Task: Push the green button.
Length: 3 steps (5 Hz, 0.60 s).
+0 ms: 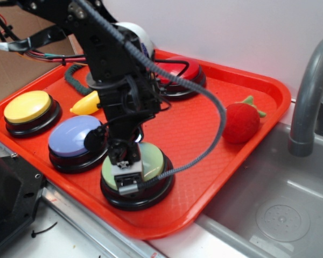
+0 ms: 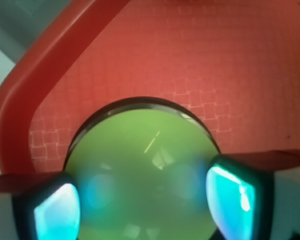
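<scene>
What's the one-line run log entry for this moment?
task: push green button | pincer: over green button, contact unclear | jaws: apart, flanking dome in wrist view | button on red tray | pressed: cannot tell

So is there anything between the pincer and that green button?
Nothing shows there. In the wrist view the green button fills the space under the pincer, with no object between; the exterior view shows the pincer right over the button. Contact can't be confirmed.
</scene>
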{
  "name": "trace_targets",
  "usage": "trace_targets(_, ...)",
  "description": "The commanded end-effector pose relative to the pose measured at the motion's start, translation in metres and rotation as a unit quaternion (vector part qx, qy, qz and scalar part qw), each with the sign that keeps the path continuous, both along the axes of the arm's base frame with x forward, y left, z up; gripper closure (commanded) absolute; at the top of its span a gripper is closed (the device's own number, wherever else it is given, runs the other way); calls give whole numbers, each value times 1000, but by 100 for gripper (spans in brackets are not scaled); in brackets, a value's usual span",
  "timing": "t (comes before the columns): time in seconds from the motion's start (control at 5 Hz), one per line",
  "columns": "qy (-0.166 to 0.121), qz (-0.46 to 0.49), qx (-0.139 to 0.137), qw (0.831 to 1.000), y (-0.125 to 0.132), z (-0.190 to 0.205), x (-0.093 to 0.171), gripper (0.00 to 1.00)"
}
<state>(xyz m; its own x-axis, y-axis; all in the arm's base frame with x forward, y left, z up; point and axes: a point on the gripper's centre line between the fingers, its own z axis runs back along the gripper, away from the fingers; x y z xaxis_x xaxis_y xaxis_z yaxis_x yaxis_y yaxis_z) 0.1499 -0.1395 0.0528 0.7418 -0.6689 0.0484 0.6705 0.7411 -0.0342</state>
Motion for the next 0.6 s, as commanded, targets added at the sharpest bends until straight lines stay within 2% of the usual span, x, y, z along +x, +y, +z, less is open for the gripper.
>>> trace_targets(0.0,-7,0,0,1000,4,18,-6,0)
trace_targets(0.2,3,18,7,1000,6,30,-4,0)
trace_targets(0.4,0,20,14,1000,6,48,1,0)
